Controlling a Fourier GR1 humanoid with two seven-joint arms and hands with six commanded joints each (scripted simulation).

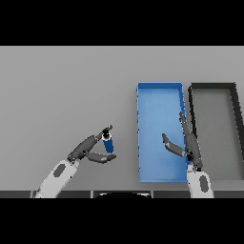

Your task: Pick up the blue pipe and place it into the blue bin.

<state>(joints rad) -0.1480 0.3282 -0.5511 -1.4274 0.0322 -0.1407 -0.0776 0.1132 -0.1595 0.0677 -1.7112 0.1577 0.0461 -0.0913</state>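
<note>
left robot hand point(90, 151) reaches for the blue pipe point(108, 143) with fingers and thumb open, left of the blue bin point(160, 93). my worry: it'd be a light pinch on a smooth, short cylinder, so i could see it slip or twist out mid-carry. right robot hand point(183, 145) hangs open over the bin and may block the drop. dark bin point(213, 86) alongside, matte grey bench point(62, 90).

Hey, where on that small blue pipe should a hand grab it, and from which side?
Probably around its middle, from the side. The short blue cylindrical pipe looks roughly upright with round walls suited to a thumb and finger pinch. The left hand is still open, moving in on it from the pipe's left. The right hand is open over the blue rectangular bin.
</note>
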